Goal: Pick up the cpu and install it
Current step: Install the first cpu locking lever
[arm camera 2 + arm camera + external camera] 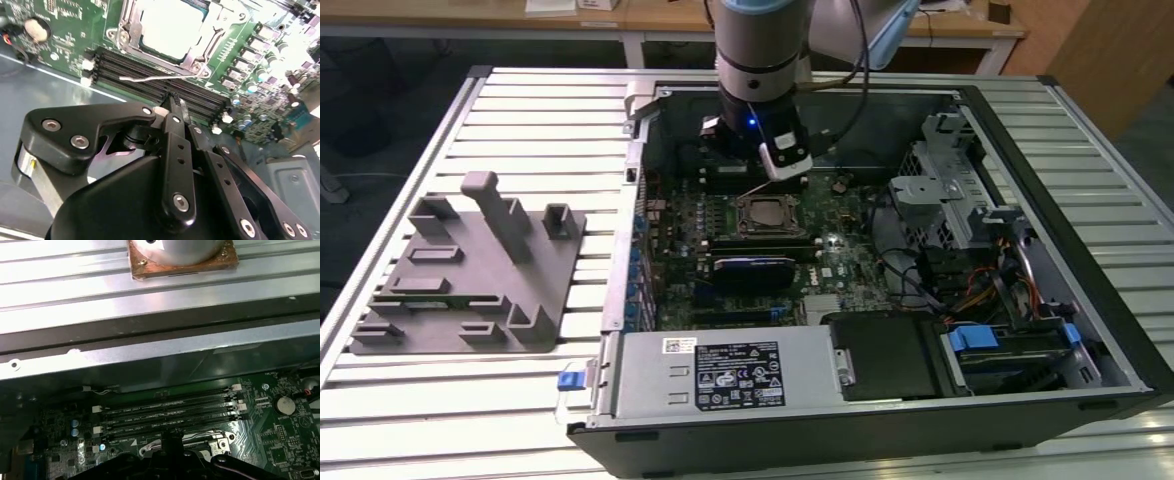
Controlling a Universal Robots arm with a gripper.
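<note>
Black and matte, my gripper (172, 102) has its two fingers pressed together with nothing between them, the tips hanging just above the dark memory slots (165, 82) beside the processor socket. In the second wrist view the small square cpu with its silvery-grey metal top (170, 25) lies seated inside the socket's metal frame (197, 62), and a thin bent wire lever (150, 78) runs along the socket's near edge, close to my fingertips. The first wrist view looks the other way from the socket: across the four parallel memory slots (167, 412), past a round silver coin battery (285, 405), to the grey steel wall of the computer case (150, 357) and the ribbed metal table (100, 270) beyond it. The exterior view adds my pose: my arm (758, 60) comes down into the open black tower case (1067, 330), wrist slightly tilted, just behind the socket, where the cpu (763, 212) sits. Well apart from the socket, outside the case on the exterior view's left, rests a grey plastic fixture tray (467, 280).
</note>
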